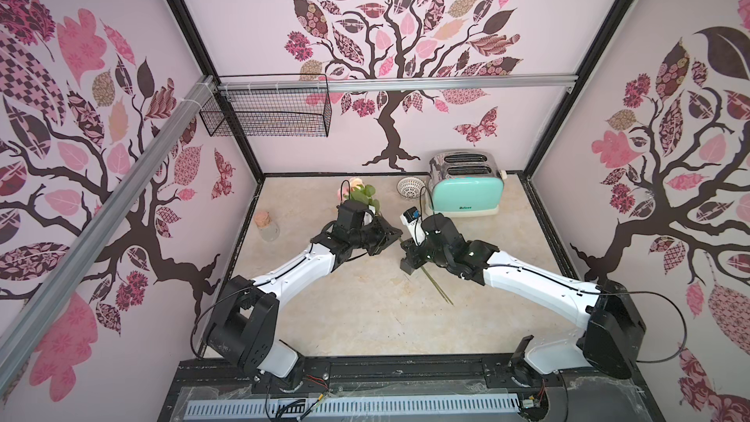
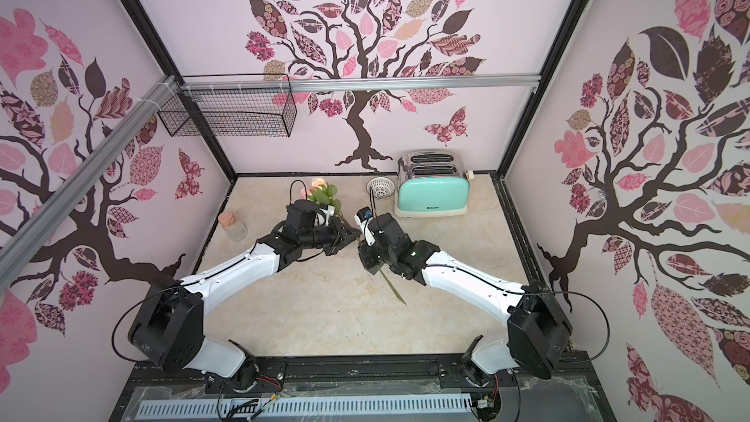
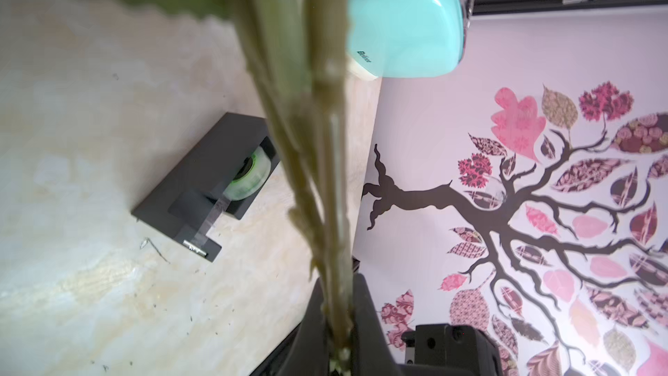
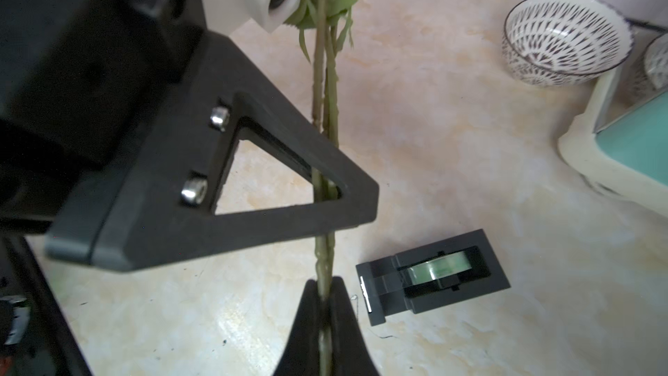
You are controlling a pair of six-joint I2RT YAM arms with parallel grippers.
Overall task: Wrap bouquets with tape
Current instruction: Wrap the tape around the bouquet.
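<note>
Two grippers hold one bouquet [image 4: 330, 95] above the table [image 1: 345, 318].
A toaster [image 1: 466, 194] stands at the back of the table. The left gripper [image 4: 329, 193] and the right gripper [image 4: 325, 298] are both clenched on the stems, the left nearer the blooms, which point toward the back wall. The tape dispenser [image 4: 433, 276] lies on the table just beside the right gripper.

mint toaster [image 1: 466, 194]: back right | patterned bowl [image 1: 410, 188]: just beside toaster | corked jar [image 1: 268, 227]: left | wire basket [image 1: 268, 115]: hung high, back left
</note>
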